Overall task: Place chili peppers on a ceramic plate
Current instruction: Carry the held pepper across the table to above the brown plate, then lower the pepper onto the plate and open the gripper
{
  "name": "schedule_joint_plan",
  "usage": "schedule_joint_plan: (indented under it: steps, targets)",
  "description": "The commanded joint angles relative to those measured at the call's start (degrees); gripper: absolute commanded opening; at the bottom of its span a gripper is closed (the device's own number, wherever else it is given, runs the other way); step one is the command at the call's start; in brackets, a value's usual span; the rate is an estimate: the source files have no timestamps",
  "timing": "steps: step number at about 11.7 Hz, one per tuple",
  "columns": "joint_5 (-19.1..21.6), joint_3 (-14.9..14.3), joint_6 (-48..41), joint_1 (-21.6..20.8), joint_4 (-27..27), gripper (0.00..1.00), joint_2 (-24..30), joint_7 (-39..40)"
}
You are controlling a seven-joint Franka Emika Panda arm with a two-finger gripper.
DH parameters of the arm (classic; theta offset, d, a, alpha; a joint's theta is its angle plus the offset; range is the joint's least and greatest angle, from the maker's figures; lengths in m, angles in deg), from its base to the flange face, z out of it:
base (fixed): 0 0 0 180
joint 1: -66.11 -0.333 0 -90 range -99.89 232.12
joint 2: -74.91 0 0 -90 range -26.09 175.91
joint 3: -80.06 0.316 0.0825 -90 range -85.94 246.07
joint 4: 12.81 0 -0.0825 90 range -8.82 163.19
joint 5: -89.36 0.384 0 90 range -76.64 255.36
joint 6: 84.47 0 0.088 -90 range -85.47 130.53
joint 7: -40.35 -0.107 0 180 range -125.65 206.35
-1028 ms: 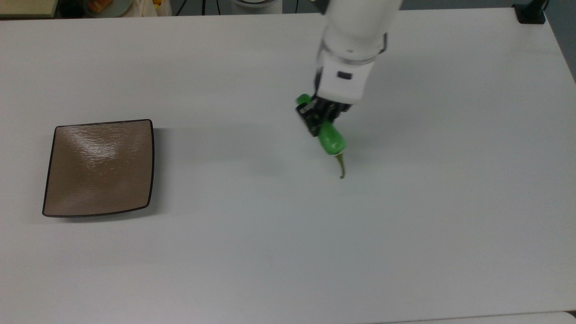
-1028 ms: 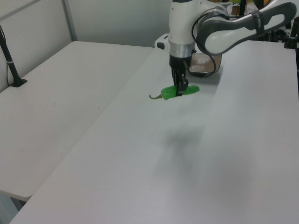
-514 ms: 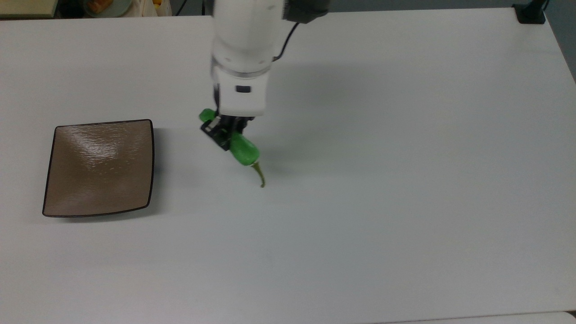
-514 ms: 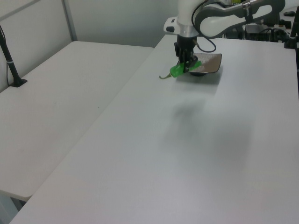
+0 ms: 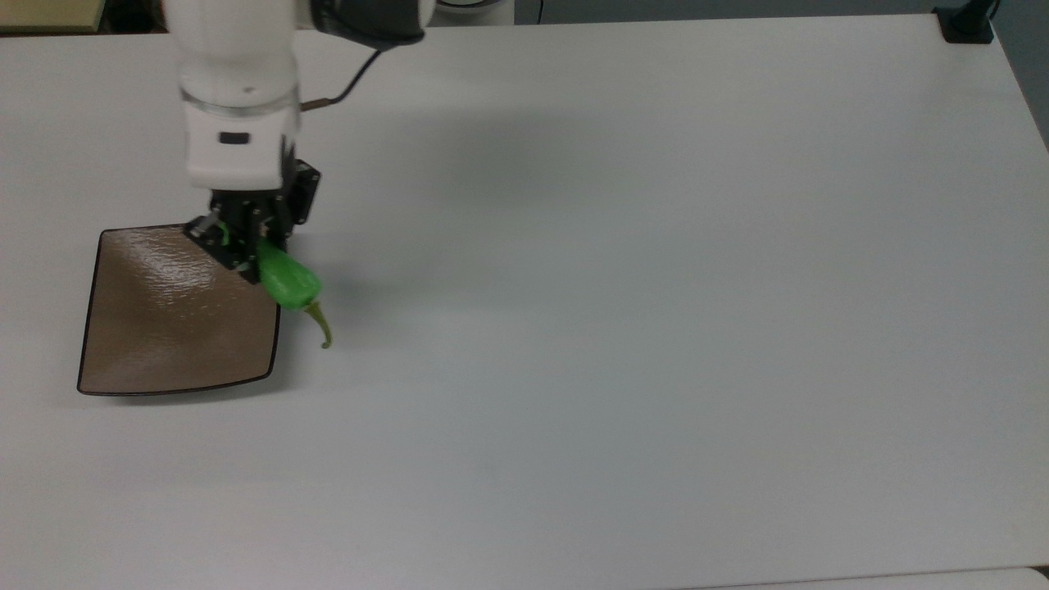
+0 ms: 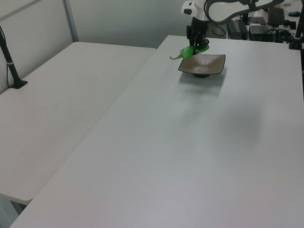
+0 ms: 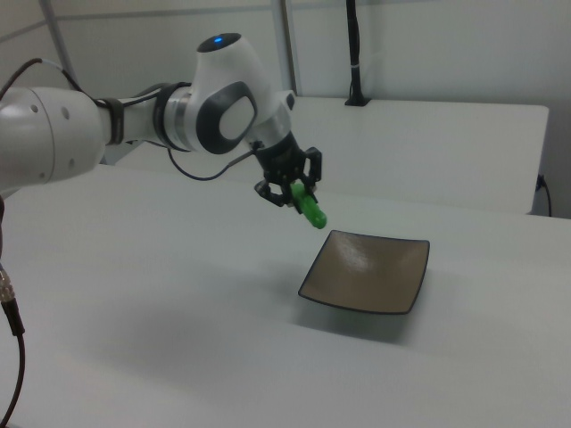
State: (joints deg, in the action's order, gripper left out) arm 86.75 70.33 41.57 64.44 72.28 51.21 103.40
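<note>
Jaws (image 5: pixel 246 242) pinch the chili pepper (image 5: pixel 287 281) — raised above the ceramic plate's (image 5: pixel 164 328) edge.

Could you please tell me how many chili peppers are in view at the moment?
1. The single green chili pepper is held in the gripper, above the edge of the ceramic plate on the top view's right, not yet resting on it.

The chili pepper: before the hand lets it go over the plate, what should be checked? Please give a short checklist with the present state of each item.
1. Hand grips the chili pepper: ok.
2. Pepper lifted clear of the table: ok, seen in the right view.
3. Pepper fully above the ceramic plate: not ok; in the top view its stem hangs past the plate's right edge.
4. Plate free of other items: ok.
5. Height above the plate suitable for release: cannot tell.
</note>
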Motion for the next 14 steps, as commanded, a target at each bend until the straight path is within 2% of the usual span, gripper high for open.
schedule_joint_plan:
  steps: [1, 5, 7, 8, 9, 14]
  targets:
    - [2.17, 0.15, 4.29, 3.25, 3.93, 0.25, 2.0, 5.23]
    - [2.08, 0.15, 10.71, 6.68, 5.7, 0.26, -0.19, 6.73]
    - [2.26, 0.24, 11.77, 8.35, 5.61, 0.4, -1.69, 8.04]
    - [2.26, 0.33, 11.86, 8.62, 5.53, 0.75, -2.22, 8.22]
    - [2.17, 0.33, 12.47, 8.62, 5.52, 1.0, -2.66, 8.4]
    - [3.48, 0.85, 11.52, 7.83, 5.79, 1.0, -1.09, 5.87]
